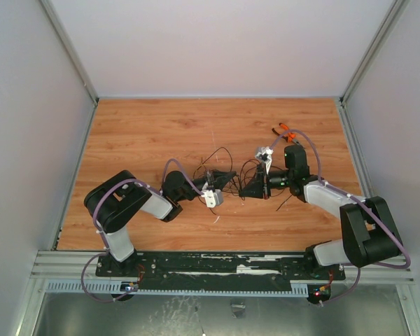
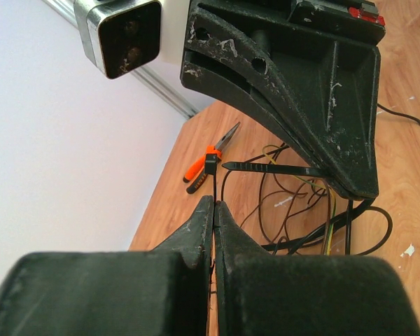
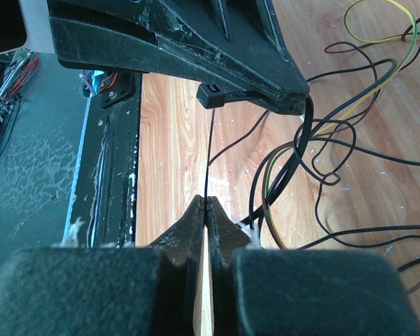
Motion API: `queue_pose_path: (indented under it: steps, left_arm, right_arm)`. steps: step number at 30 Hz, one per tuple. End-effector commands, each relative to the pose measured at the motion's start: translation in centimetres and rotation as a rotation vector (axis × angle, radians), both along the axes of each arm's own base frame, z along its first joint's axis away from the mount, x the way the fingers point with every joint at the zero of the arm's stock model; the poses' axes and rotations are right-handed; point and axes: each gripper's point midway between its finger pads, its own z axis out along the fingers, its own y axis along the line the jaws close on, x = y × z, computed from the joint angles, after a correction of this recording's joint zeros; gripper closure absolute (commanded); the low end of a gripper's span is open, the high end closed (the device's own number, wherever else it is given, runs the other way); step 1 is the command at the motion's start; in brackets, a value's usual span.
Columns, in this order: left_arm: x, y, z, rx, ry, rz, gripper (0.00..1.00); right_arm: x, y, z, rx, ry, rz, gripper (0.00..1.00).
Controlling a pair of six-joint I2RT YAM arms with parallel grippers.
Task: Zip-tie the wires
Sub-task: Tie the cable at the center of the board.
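Observation:
The wires (image 1: 220, 157) lie in a loose dark tangle at mid-table, between my two grippers. My left gripper (image 1: 229, 179) (image 2: 215, 204) is shut on a black zip tie's strap just below its head (image 2: 211, 162). The strap's pointed free end sticks out of my right gripper (image 2: 350, 185) toward the head. In the right wrist view, my right gripper (image 3: 206, 201) is shut on the thin strap (image 3: 208, 154), which rises toward the head (image 3: 213, 96) beside the left gripper's tip (image 3: 297, 98). Wire loops (image 3: 350, 140) (image 2: 287, 203) lie around and between the two grippers.
Orange-handled pliers (image 1: 283, 131) (image 2: 196, 170) lie on the wood at the far right. White walls and aluminium rails close in the table on three sides. The black base rail (image 1: 217, 266) (image 3: 115, 175) runs along the near edge.

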Motion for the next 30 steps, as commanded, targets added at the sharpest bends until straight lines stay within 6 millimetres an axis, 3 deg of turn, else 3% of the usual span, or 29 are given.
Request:
queue_pose_path:
  steps: [1, 19, 30]
  left_arm:
    - [-0.25, -0.18, 0.47, -0.022, -0.026, -0.002, 1.00]
    - [-0.42, -0.22, 0.17, -0.016, -0.027, -0.003, 1.00]
    - [-0.32, -0.22, 0.23, -0.025, -0.015, 0.001, 1.00]
  right_arm:
    - [0.49, -0.01, 1.01, 0.017, -0.032, -0.004, 1.00]
    - [0.61, 0.04, 1.41, 0.024, -0.040, 0.000, 1.00]
    - [-0.13, -0.28, 0.46, 0.010, -0.018, 0.001, 1.00]
